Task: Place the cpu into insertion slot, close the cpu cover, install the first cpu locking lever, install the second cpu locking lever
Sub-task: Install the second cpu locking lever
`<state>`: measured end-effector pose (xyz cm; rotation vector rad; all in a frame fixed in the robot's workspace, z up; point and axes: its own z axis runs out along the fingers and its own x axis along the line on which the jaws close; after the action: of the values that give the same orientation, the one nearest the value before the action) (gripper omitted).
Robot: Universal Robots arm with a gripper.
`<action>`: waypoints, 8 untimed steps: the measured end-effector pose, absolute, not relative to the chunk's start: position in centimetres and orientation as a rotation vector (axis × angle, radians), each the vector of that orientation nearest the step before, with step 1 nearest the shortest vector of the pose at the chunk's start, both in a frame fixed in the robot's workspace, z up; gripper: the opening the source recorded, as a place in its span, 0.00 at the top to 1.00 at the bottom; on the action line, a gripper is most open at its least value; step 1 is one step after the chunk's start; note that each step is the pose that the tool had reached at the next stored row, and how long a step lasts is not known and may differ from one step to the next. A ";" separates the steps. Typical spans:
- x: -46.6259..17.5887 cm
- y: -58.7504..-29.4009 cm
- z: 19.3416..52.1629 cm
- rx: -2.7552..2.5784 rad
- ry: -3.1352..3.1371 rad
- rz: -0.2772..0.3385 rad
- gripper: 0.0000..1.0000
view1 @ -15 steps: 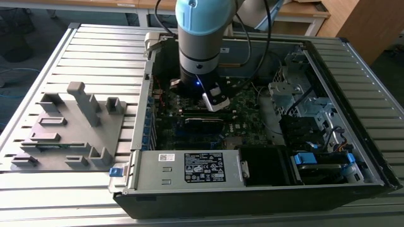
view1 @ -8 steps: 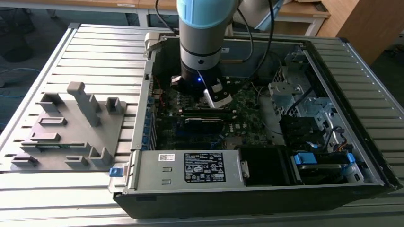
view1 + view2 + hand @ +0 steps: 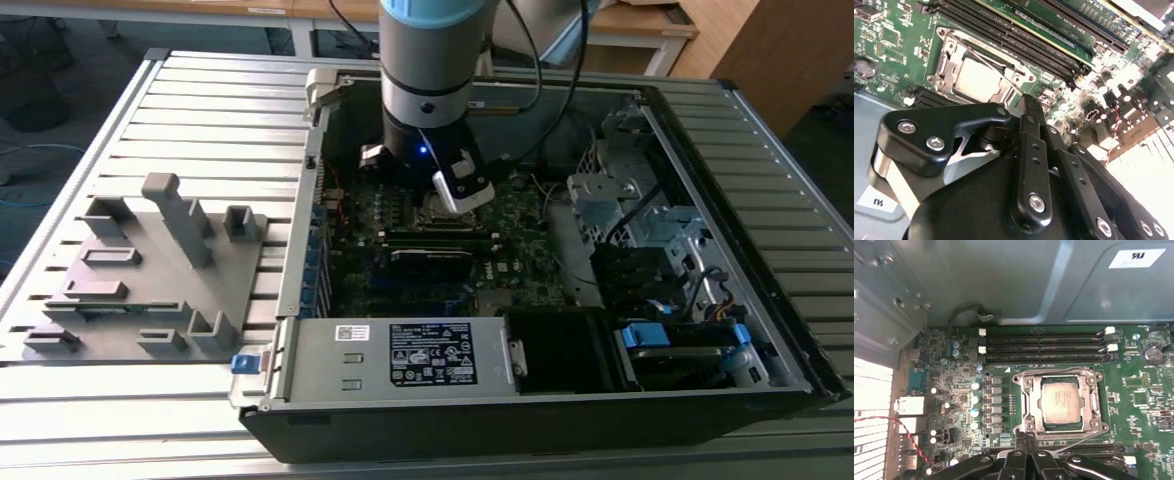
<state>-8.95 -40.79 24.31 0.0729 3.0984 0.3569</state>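
Note:
The cpu [image 3: 1061, 400], a dull silver square chip, lies flat in the insertion slot [image 3: 430, 213] on the green motherboard; it also shows in the second wrist view [image 3: 976, 80]. The cpu cover [image 3: 1029, 407], a silver frame with a cut-out centre, lies down around the chip. A thin wire lever [image 3: 1081, 442] runs out slantwise from the frame's edge nearest the fingers. My gripper [image 3: 1026, 437] is shut with nothing between its black fingertips, which hover just beside that edge. In the exterior view the gripper [image 3: 467, 203] hangs inside the open computer case, right over the socket.
Long black memory slots [image 3: 1044, 345] run along the far side of the socket. The case's metal wall [image 3: 1004, 280] rises behind them. A power supply box [image 3: 400, 355] and a drive cage [image 3: 627, 200] stand close by. A grey fixture [image 3: 147, 270] sits on the table at the exterior view's left.

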 end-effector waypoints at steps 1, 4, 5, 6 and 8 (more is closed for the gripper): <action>-8.9 -40.8 24.5 0.073 3.098 0.357 0.89; -8.9 -40.8 24.9 0.073 3.098 0.357 0.89; -8.9 -40.8 25.0 0.073 3.098 0.357 0.89; -8.8 -40.8 25.0 0.073 3.098 0.357 0.89; -8.5 -40.8 25.0 0.075 3.098 0.357 0.89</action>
<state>-8.49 -40.78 25.02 0.0750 3.0981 0.3571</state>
